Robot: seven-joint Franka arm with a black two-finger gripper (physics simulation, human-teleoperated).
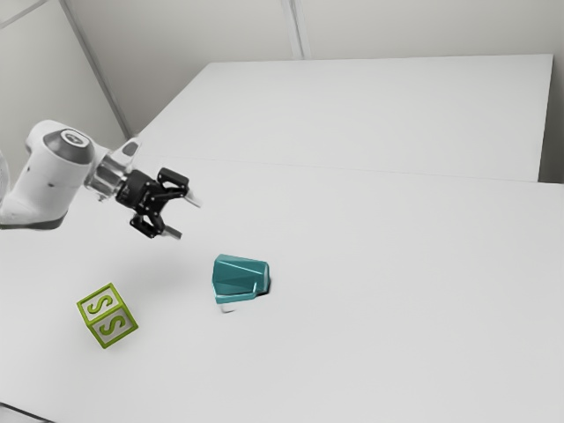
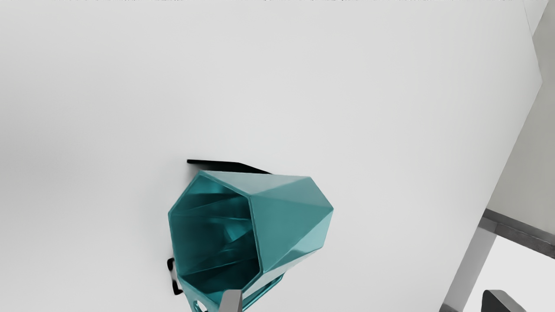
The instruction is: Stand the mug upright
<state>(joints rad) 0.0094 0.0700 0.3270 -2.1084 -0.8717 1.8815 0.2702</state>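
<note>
The teal faceted mug (image 1: 240, 277) lies on its side on the white table, to the right of and below the gripper (image 1: 191, 218) in the exterior view. The gripper is open, with its fingers well apart and nothing held between them. Seen from the wrist, the mug (image 2: 290, 216) turns its hollow mouth toward the camera, and its handle is partly hidden behind one fingertip of the gripper (image 2: 364, 301). A gap separates hand and mug in the exterior view.
A green-edged letter block (image 1: 107, 315) sits on the table (image 1: 397, 335), toward the exterior view's lower left from the mug. Behind stands a pale wall (image 1: 423, 26). The table's edge shows in the wrist view.
</note>
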